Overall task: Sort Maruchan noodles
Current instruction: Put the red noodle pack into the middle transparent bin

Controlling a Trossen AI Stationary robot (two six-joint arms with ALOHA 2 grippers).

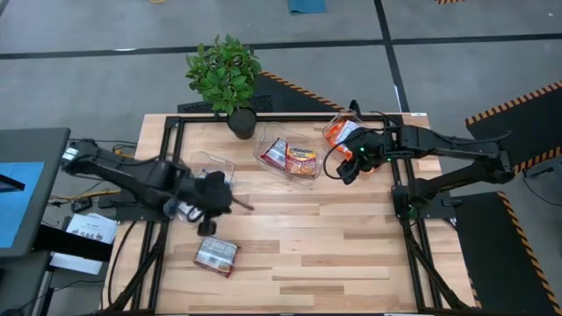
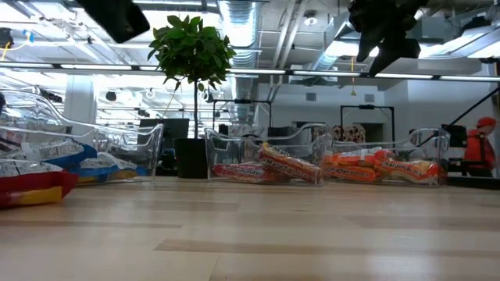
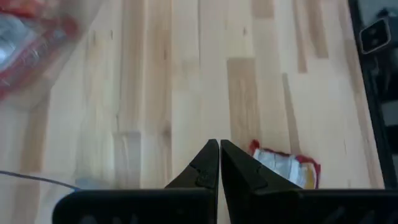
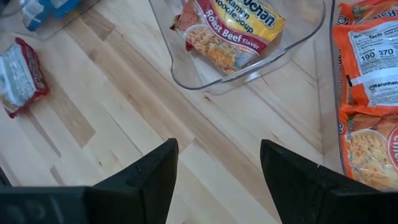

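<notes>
One red-and-white Maruchan noodle packet [image 1: 216, 254] lies flat on the table at the near left, also seen in the left wrist view [image 3: 287, 168] and the right wrist view [image 4: 20, 76]. Three clear bins stand in a row at the far side. The left bin [image 2: 117, 148] holds blue-and-white packets [image 2: 90, 167], the middle bin [image 1: 290, 171] red packets [image 4: 231, 30], and the right bin [image 2: 426, 148] orange packets [image 4: 368, 93]. My left gripper [image 3: 219, 152] is shut and empty, raised above the table near the left bin. My right gripper [image 4: 217, 163] hangs open and empty between the middle and right bins.
A potted plant [image 1: 226, 77] stands at the table's far edge behind the bins. Bare wood fills the table's middle and near right [image 1: 342, 254]. Black frame rails [image 1: 408, 237] run along the table's sides.
</notes>
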